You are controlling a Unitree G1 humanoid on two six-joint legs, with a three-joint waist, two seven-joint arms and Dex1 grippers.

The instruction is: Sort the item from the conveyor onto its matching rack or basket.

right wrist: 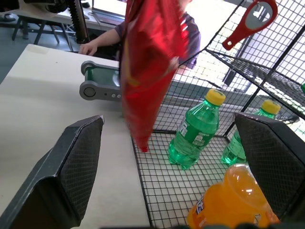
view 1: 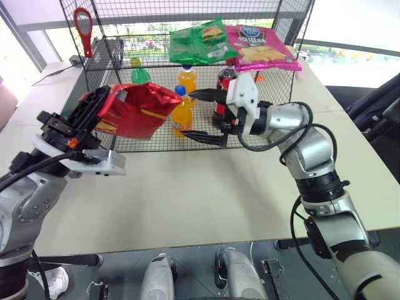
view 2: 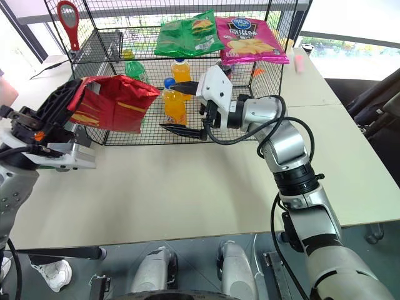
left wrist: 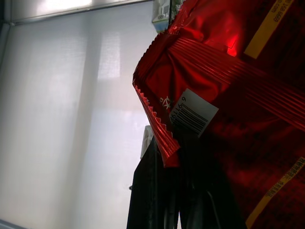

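With my left gripper [view 1: 94, 112] clamped on the red chip bag [view 1: 139, 110], I see my right gripper [view 1: 209, 115] gaping wide, level with the bag's free end

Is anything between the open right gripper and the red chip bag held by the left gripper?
In the left eye view, only an orange soda bottle inside the wire cage shows behind the gap between the right gripper and the red chip bag.

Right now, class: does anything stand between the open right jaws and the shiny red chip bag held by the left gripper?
Nothing visible does. The right gripper, jaws wide open, faces the shiny red chip bag across open air.
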